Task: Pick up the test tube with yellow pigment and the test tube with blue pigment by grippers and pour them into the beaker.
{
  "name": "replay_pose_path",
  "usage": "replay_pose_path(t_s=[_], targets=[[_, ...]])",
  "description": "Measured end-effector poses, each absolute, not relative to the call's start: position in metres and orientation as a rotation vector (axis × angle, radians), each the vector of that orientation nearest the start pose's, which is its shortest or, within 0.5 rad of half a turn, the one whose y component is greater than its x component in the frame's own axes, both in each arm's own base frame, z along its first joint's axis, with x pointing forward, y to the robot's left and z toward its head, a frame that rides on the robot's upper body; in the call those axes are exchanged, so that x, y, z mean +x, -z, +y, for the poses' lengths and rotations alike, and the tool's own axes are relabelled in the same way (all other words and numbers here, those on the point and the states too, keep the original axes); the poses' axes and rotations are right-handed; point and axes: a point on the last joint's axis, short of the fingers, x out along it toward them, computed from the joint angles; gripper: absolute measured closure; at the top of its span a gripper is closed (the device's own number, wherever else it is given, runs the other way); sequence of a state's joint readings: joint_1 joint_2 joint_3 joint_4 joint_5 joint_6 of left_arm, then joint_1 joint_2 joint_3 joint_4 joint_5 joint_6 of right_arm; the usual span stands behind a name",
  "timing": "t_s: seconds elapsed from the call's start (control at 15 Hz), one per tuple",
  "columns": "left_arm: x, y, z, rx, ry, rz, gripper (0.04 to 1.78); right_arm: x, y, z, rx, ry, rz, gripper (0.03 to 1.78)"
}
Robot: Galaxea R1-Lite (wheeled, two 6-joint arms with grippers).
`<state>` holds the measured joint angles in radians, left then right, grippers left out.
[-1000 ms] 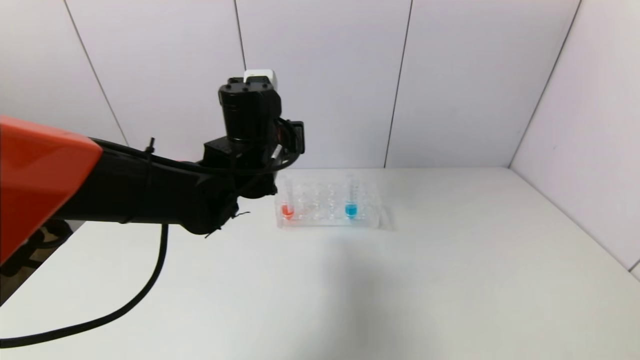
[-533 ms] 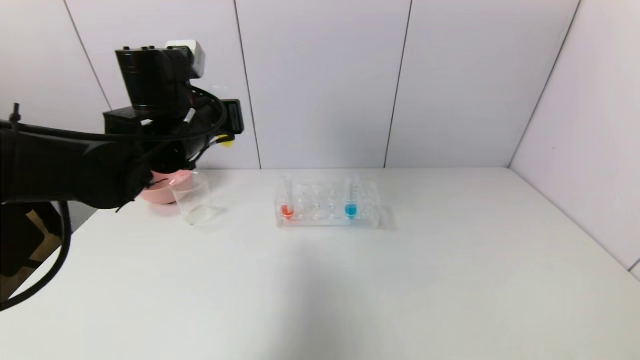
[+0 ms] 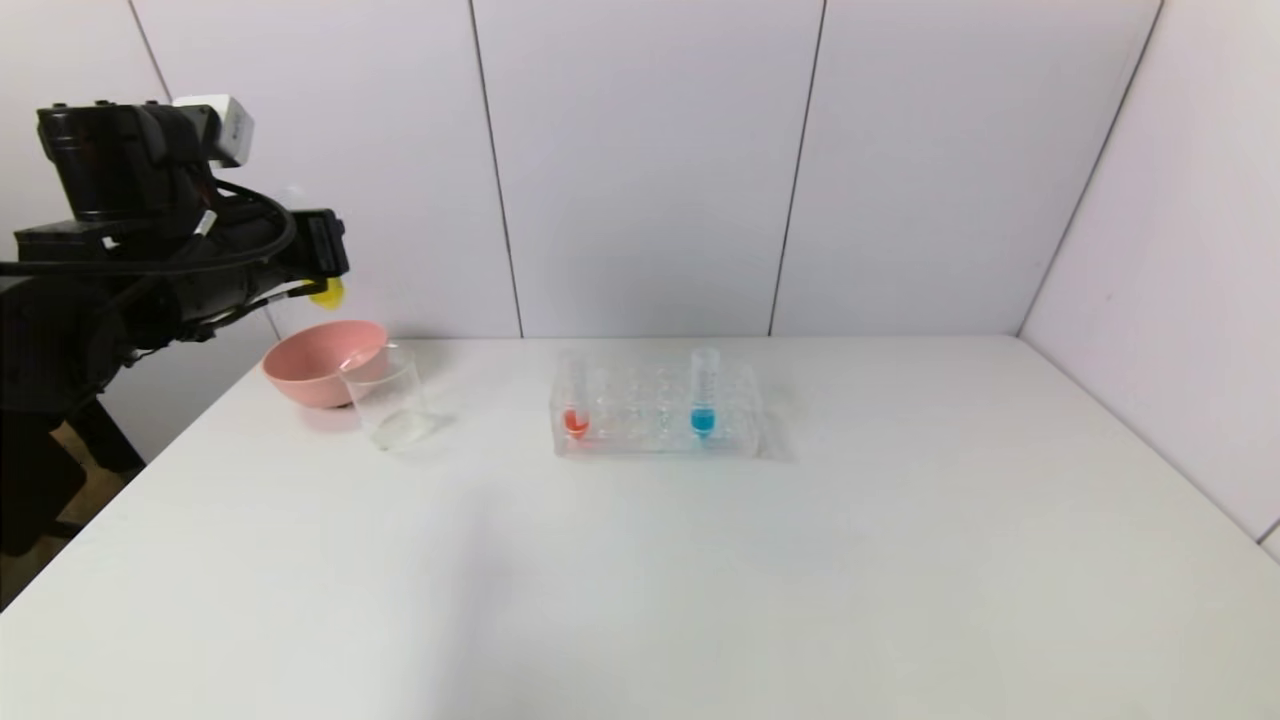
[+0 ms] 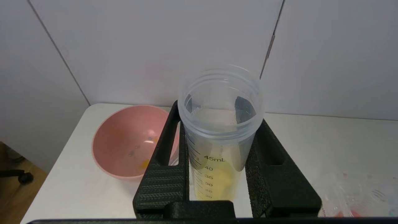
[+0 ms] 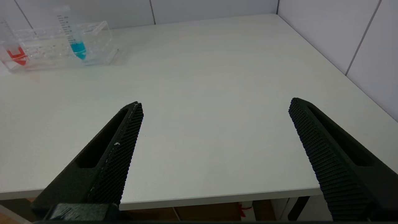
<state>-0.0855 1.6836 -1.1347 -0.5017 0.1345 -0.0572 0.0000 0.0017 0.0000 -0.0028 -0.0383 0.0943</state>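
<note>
The left gripper [image 4: 217, 149] is clamped on the yellow tube [image 4: 219, 130], its two black fingers [image 4: 164, 161] pressing the clear graduated wall from either side, with the open mouth toward the wrist camera and yellow liquid pooled low between the fingers. In the head view the left gripper [image 3: 318, 262] hangs high at the far left of the table [image 3: 700, 580], and only the yellow tip of the tube [image 3: 327, 292] peeks out past it. A second ago this arm was in front of the left end of the rack [image 3: 655, 410]; half a second ago it was over the bowl and beaker; now it sits further left and slightly higher, so both vessels are uncovered. The pink bowl [image 3: 318, 362] lies below and just ahead of the gripper, and the beaker [image 3: 388, 398] stands touching the bowl's near right side, below and to the right of the gripper. The rack, the red tube [image 3: 575, 405] and the blue tube [image 3: 703, 395] have not moved; the blue tube stands upright in the rack, well to the gripper's right. The right gripper [image 5: 214, 124] hovers over the near right of the table, fingers spread wide apart, holding nothing.
</note>
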Motion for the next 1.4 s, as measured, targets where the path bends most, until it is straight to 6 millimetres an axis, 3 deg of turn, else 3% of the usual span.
replay_pose_path(t_s=[0.53,0.87,1.13,1.4], targets=[[0.318,-0.252,0.024,-0.057,-0.065,0.091,1.3,-0.023,-0.076,-0.001,0.094,0.038,-0.003,0.1],[0.319,-0.243,0.032,-0.051,-0.039,0.121,1.3,-0.023,-0.076,-0.001,0.094,0.038,-0.003,0.1],[0.319,-0.241,0.034,-0.05,-0.028,0.125,1.3,-0.023,-0.076,-0.001,0.094,0.038,-0.003,0.1],[0.324,-0.247,0.049,0.024,0.027,0.107,1.3,-0.023,-0.076,-0.001,0.094,0.038,-0.003,0.1]])
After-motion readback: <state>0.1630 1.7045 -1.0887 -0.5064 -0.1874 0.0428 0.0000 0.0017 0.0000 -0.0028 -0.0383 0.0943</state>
